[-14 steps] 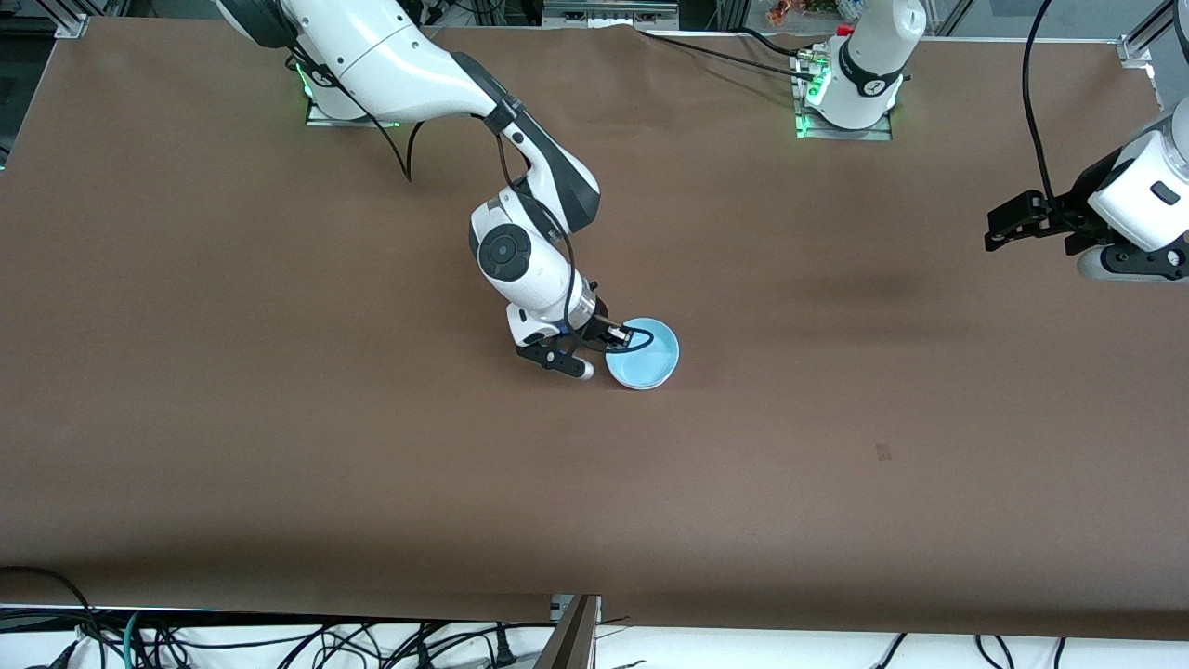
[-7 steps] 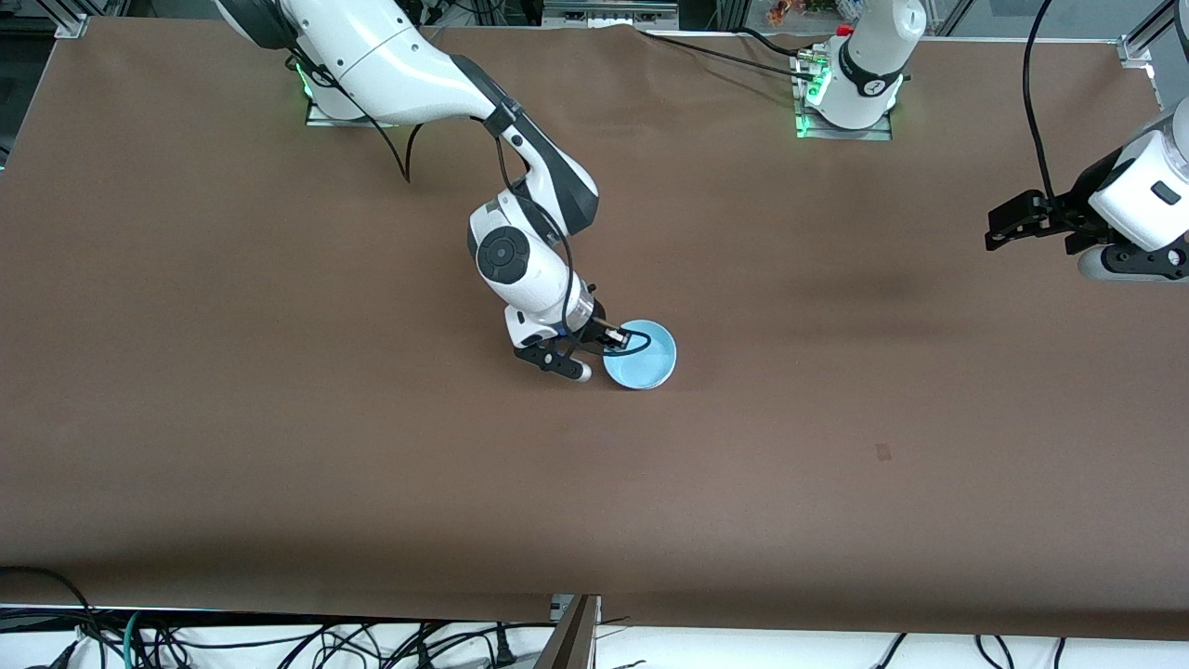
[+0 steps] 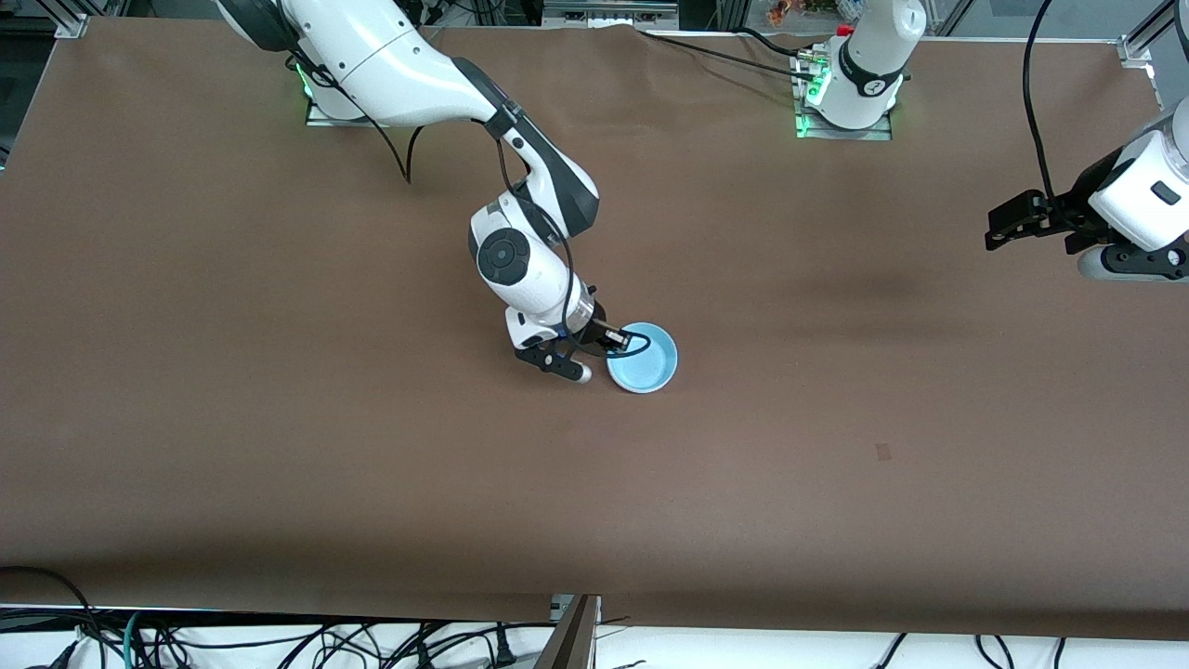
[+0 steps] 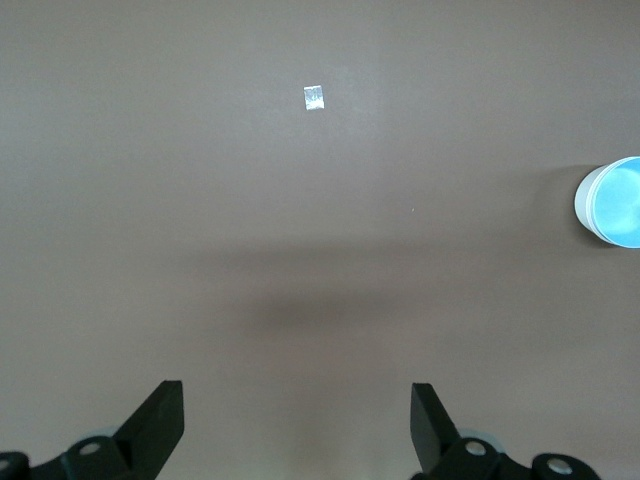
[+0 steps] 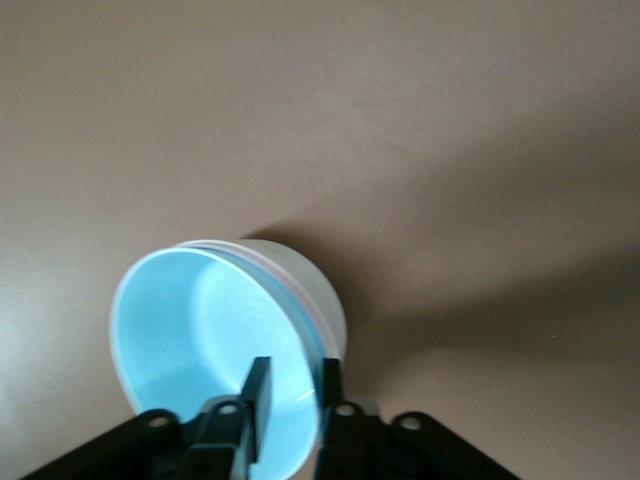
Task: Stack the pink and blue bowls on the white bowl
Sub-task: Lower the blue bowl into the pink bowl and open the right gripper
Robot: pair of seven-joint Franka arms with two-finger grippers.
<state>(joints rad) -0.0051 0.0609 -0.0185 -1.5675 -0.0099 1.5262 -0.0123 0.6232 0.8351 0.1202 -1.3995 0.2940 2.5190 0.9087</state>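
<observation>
The blue bowl (image 3: 647, 364) sits near the middle of the table, nested on top of the stack. In the right wrist view the blue bowl (image 5: 195, 330) lies inside a thin pink bowl rim (image 5: 287, 292) and the white bowl (image 5: 300, 268), whose outer wall shows. My right gripper (image 3: 614, 343) is at the bowl's edge toward the right arm's end; its fingers straddle the rim (image 5: 296, 378), one inside and one outside, opening to let it go. My left gripper (image 3: 1001, 226) waits open and empty above the left arm's end of the table (image 4: 297, 405). The stack also shows in the left wrist view (image 4: 615, 202).
A small pale tape mark (image 3: 883, 452) lies on the brown table nearer the front camera than the stack; it also shows in the left wrist view (image 4: 314, 97). Cables hang along the table's front edge (image 3: 279, 641).
The blue bowl was tilted with white showing under it; it has settled level onto the stack. The right gripper moved slightly with it. The left arm has not moved.
</observation>
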